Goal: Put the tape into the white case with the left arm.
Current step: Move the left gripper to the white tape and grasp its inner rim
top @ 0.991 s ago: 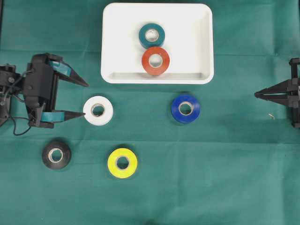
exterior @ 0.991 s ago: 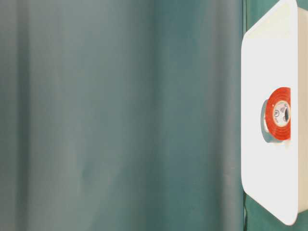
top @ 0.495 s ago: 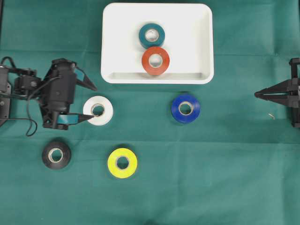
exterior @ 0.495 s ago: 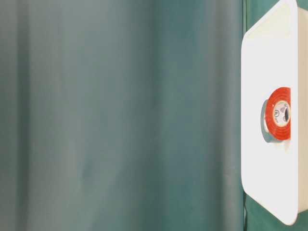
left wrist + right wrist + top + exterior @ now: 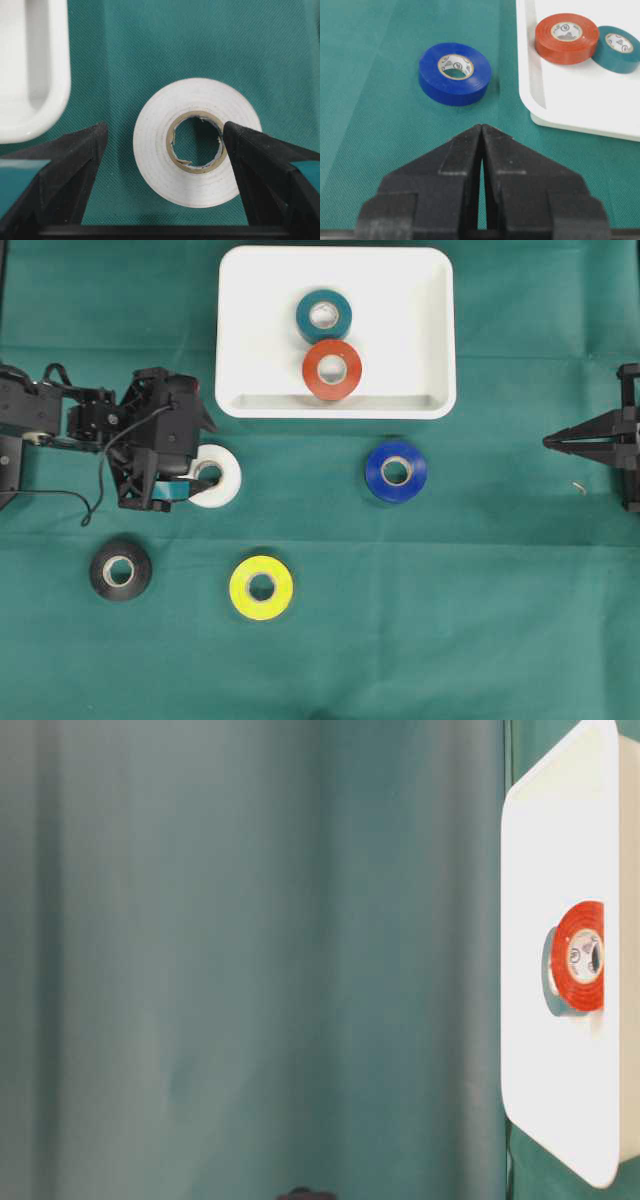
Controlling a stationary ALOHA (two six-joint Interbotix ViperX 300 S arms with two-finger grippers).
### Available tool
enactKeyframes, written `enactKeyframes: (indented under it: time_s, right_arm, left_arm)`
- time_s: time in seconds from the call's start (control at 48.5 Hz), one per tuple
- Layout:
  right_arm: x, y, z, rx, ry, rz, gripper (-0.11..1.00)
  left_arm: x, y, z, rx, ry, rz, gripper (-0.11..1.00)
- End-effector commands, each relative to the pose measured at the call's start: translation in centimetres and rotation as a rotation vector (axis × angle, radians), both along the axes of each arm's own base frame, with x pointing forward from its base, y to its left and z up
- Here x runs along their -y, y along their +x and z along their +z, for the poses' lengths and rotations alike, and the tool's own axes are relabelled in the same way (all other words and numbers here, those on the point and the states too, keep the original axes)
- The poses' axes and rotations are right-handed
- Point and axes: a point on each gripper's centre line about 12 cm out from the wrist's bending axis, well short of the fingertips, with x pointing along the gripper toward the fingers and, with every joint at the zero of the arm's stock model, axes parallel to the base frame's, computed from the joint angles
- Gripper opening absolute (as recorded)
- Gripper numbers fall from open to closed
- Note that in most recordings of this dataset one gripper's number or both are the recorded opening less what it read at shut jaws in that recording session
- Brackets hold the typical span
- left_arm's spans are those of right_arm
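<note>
Looking down from overhead, we see the left gripper (image 5: 200,458) spread wide over the white tape roll (image 5: 213,476), which lies flat on the green cloth (image 5: 450,640) just below the lower left corner of the white case (image 5: 436,330). In the left wrist view, one teal-banded finger (image 5: 65,165) stands off the roll's (image 5: 197,142) left side, while the other finger (image 5: 260,160) overlaps its right edge beside the cardboard core; nothing is clasped, and we cannot tell whether that finger touches the roll. A rounded corner of the case (image 5: 35,70) shows at upper left in this view. Inside the case a teal tape roll (image 5: 324,315) and a red tape roll (image 5: 332,370) lie touching. On the cloth we also find a blue tape roll (image 5: 396,471), a yellow tape roll (image 5: 261,587) and a black tape roll (image 5: 120,570), each well apart from the others. The right gripper (image 5: 550,442) rests at the right edge with its fingers pressed together, holding nothing.
</note>
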Motion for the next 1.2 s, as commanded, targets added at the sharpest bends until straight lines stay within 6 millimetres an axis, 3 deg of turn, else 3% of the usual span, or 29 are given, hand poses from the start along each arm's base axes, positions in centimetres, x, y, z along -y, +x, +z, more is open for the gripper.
enactKeyframes:
  time_s: [0.0, 0.454, 0.599, 0.743, 0.929, 1.176]
  right_arm:
    - [0.0, 0.2, 0.5, 0.017, 0.000, -0.001, -0.09]
    - [0.0, 0.2, 0.5, 0.017, 0.000, -0.001, -0.09]
    - [0.0, 0.2, 0.4, 0.015, 0.000, -0.001, -0.09]
    - [0.0, 0.2, 0.4, 0.015, 0.000, -0.001, -0.09]
    - [0.0, 0.2, 0.4, 0.015, 0.000, -0.001, -0.09]
    - [0.0, 0.2, 0.5, 0.017, 0.000, -0.001, -0.09]
  left_arm:
    - [-0.2, 0.7, 0.2, 0.012, 0.002, 0.002, 0.96]
    - [-1.6, 0.6, -1.2, -0.034, 0.005, 0.047, 0.95]
    - [-1.6, 0.6, -2.2, -0.065, 0.002, 0.048, 0.90]
    - [-1.6, 0.7, -2.3, -0.069, 0.000, 0.049, 0.71]
    - [-1.6, 0.7, -2.1, -0.068, -0.001, 0.050, 0.27]
    - [-1.6, 0.6, -2.1, -0.075, -0.004, 0.053, 0.28]
